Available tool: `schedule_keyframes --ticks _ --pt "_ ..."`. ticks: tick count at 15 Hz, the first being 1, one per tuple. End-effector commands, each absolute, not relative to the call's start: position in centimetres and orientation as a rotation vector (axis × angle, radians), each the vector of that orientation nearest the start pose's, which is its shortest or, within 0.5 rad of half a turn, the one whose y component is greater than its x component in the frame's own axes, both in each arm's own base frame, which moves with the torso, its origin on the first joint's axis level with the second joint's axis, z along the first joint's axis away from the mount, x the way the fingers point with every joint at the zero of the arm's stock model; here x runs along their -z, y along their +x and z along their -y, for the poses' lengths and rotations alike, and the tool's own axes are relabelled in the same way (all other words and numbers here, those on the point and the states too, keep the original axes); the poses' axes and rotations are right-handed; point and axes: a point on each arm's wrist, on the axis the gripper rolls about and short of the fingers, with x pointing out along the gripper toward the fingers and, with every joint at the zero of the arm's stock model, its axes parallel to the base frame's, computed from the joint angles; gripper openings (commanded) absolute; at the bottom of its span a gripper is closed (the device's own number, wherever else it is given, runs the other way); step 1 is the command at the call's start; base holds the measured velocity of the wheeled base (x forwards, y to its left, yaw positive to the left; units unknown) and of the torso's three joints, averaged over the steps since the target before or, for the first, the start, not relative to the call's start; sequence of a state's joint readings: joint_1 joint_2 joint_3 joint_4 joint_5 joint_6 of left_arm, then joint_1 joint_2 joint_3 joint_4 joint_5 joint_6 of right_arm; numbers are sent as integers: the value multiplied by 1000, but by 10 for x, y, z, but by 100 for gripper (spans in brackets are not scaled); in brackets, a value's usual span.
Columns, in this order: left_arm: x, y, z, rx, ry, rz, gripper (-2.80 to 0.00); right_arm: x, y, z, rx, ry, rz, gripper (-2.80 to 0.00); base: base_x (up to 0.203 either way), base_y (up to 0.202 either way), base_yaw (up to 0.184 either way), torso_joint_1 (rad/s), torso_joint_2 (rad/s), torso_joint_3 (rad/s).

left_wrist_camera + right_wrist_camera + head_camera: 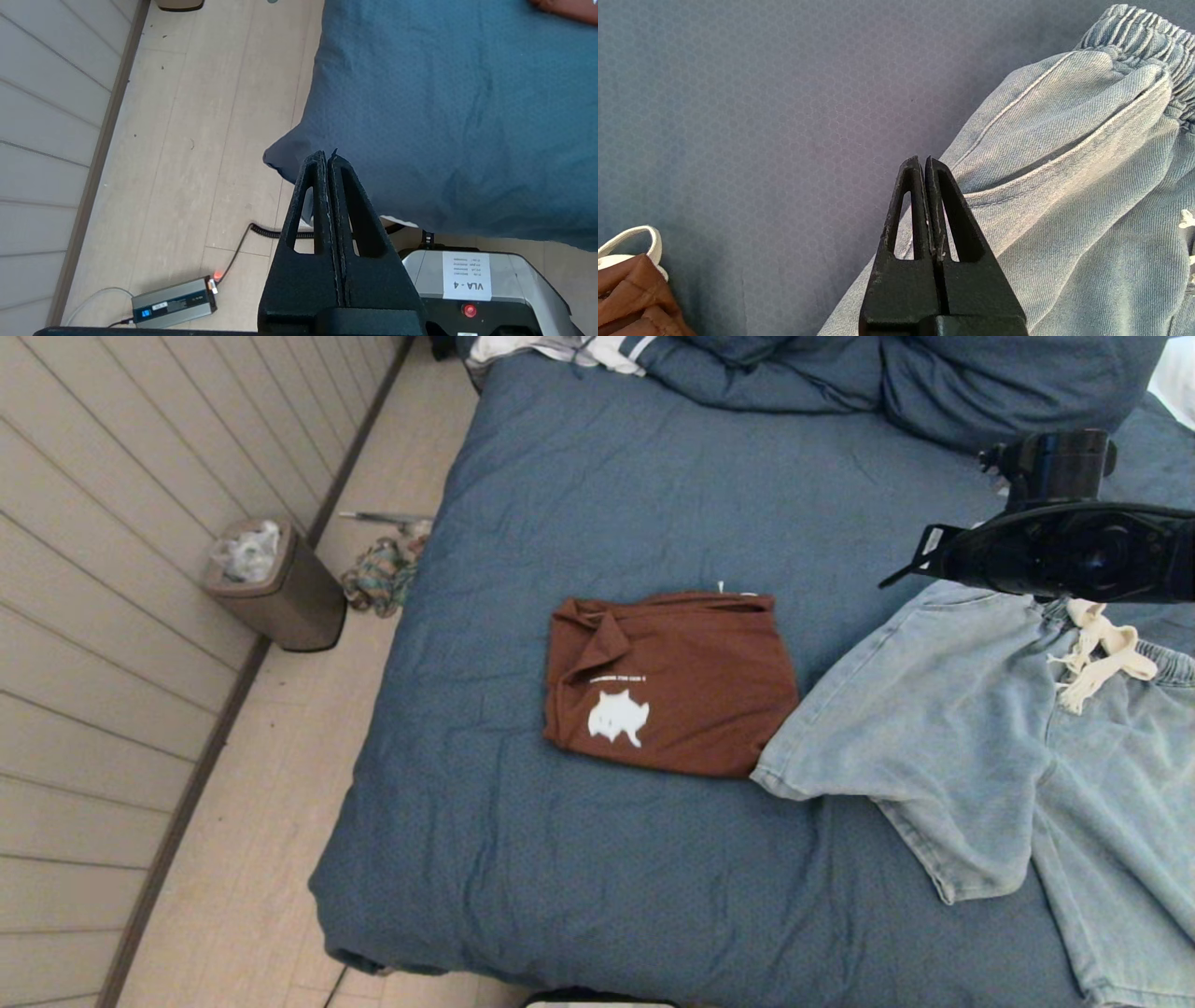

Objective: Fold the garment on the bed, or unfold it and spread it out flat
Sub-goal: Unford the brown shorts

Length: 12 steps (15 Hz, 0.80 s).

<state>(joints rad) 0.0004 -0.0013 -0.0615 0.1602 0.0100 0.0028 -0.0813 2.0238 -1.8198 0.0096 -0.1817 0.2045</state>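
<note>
Bedding in slate blue fills most of the head view: the bed (pixel 523 504) runs from the floor edge at nine o'clock to the bunched duvet (pixel 840 373) at twelve o'clock. Far left on the floor, at about ten o'clock, stands a small bin (pixel 280 583), no part of the job. Off the near corner of the bed, the left gripper (pixel 327 158) hangs parked above the floor with its fingers pressed together and nothing between them.

Near the centre lies a brown T-shirt (pixel 667 681), already folded into a neat rectangle with its white print facing up. Its right-hand edge touches the pale denim shorts (pixel 980 756), which sprawl from three to five o'clock, spread but rumpled, drawstring (pixel 1102 658) loose at the waistband.

The right gripper (pixel 923 161) hovers over the shorts near the waistband and side pocket, at about two o'clock in the head view, its fingers closed on nothing. The shorts look like the garment in hand.

To do it well, the fingers must part before they descend, then pinch only denim at the waistband corner, not the cover beneath. A low, slow drag would probably keep the leg from bunching, and pulling away from the T-shirt should spare the finished fold.
</note>
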Motion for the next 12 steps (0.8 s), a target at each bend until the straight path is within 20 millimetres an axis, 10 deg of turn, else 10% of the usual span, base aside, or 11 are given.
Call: schedule_keyframes --ticks 1,6,12 --pt "-76 -28 0 -10 4 -100 -280 -285 416 37 281 194 -190 -280 0 0 0 0 0 0" --pt "-76 -28 0 -11 4 -100 -280 -281 404 -4 190 195 -253 -280 0 0 0 0 0 0" --pt "-76 -28 0 -11 3 -100 -280 -316 320 -36 37 206 -377 -280 0 0 0 0 0 0"
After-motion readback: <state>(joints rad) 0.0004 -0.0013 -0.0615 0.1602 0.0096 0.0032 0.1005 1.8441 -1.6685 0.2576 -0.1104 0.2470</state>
